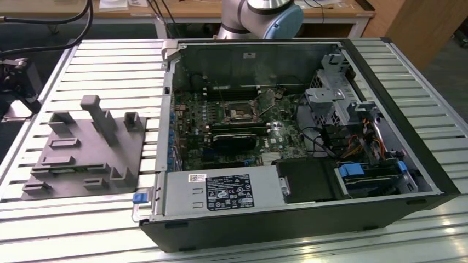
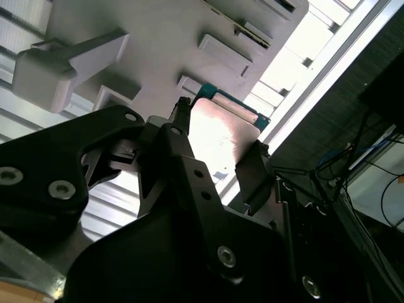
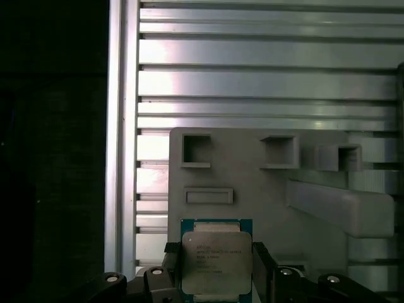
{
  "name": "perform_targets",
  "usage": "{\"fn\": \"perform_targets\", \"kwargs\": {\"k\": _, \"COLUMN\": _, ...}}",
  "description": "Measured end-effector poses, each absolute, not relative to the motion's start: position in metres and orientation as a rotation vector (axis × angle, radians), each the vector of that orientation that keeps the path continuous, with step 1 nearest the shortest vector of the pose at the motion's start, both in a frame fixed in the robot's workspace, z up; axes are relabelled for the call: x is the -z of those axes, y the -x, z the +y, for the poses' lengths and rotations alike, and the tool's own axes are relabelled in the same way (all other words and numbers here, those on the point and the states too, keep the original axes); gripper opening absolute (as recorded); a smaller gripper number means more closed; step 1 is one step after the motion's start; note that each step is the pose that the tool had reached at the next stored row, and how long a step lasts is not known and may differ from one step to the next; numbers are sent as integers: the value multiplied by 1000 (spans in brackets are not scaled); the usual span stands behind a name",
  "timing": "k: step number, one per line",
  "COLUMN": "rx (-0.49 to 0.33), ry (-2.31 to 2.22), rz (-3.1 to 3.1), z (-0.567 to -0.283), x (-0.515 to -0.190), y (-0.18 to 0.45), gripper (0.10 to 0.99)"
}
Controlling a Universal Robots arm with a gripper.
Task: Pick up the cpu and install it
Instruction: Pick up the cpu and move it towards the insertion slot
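The cpu (image 3: 216,257), a flat square chip with a pale silvery top and a green-blue rim, sits between my gripper's (image 3: 216,268) two black fingers (image 3: 171,265). They press on its opposite edges, well above the grey tray (image 3: 265,189). In the second wrist view the cpu (image 2: 221,134) shows its shiny face, with the gripper (image 2: 218,146) shut on it. In the exterior view the dark square socket (image 1: 240,112) lies on the motherboard inside the open computer case (image 1: 292,142).
The grey plastic tray (image 1: 80,148) with upright blocks lies on the slatted metal table (image 1: 95,66) at the exterior view's left, beside the case. The arm's base (image 1: 263,16) stands behind the case. Drive cages and cables (image 1: 351,137) fill the case's right side.
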State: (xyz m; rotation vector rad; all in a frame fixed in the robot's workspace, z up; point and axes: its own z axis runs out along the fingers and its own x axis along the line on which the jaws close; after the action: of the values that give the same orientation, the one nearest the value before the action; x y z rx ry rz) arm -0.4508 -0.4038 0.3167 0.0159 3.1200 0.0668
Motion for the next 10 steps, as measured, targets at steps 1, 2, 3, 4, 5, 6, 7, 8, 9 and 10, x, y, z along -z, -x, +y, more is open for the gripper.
{"fn": "perform_targets", "kwargs": {"k": 1, "rx": -67, "ry": -16, "rz": 3120, "z": -404, "x": -317, "y": 451, "gripper": 537}}
{"fn": "perform_targets", "kwargs": {"k": 2, "rx": -67, "ry": -16, "rz": 3120, "z": -404, "x": -318, "y": 451, "gripper": 537}}
{"fn": "perform_targets", "kwargs": {"k": 3, "rx": -67, "ry": -16, "rz": 3120, "z": -404, "x": -319, "y": 451, "gripper": 537}}
{"fn": "perform_targets", "kwargs": {"k": 4, "rx": -67, "ry": -16, "rz": 3120, "z": -404, "x": -320, "y": 451, "gripper": 537}}
{"fn": "perform_targets", "kwargs": {"k": 5, "rx": -67, "ry": -16, "rz": 3120, "z": -404, "x": -320, "y": 451, "gripper": 537}}
{"fn": "perform_targets", "kwargs": {"k": 6, "rx": -67, "ry": -16, "rz": 3120, "z": -404, "x": -321, "y": 451, "gripper": 537}}
{"fn": "perform_targets", "kwargs": {"k": 7, "rx": -67, "ry": -16, "rz": 3120, "z": -404, "x": -322, "y": 451, "gripper": 537}}
{"fn": "perform_targets", "kwargs": {"k": 8, "rx": -67, "ry": -16, "rz": 3120, "z": -404, "x": -323, "y": 451, "gripper": 537}}
{"fn": "perform_targets", "kwargs": {"k": 9, "rx": -67, "ry": -16, "rz": 3120, "z": -404, "x": -323, "y": 451, "gripper": 537}}
{"fn": "perform_targets", "kwargs": {"k": 10, "rx": -67, "ry": -16, "rz": 3120, "z": -404, "x": -324, "y": 451, "gripper": 537}}
